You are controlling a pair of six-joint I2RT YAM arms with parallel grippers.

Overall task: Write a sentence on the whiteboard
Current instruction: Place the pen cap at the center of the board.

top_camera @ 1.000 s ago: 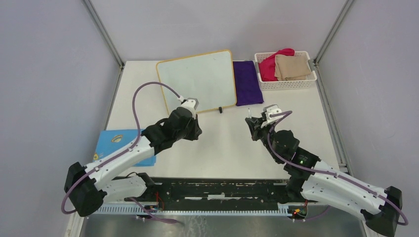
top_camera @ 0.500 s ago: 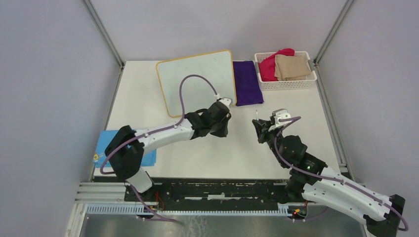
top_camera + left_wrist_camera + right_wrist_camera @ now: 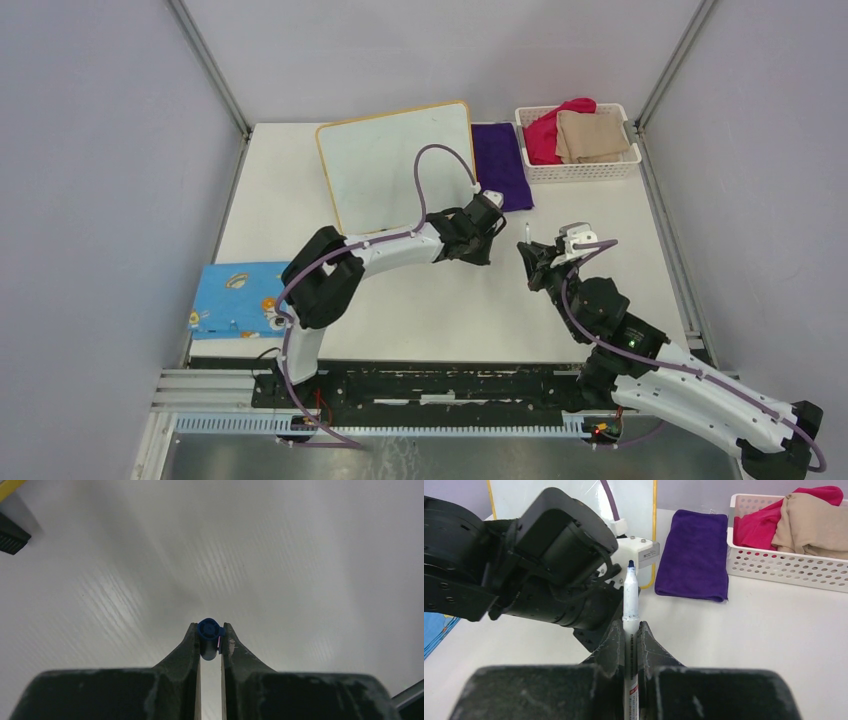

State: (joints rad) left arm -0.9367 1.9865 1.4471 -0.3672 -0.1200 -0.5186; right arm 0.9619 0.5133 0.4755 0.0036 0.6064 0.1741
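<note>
Blue cap, half unseen between fingers

Pale grey walls enclose a white table; 2 metal corner posts rise at the back

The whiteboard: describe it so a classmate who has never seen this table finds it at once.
Look along the far edge of the table, left of the white basket. Beside a purple cloth lies the whiteboard. Alone among its neighbours it is flat, white and rimmed by a thin yellow frame.
</note>
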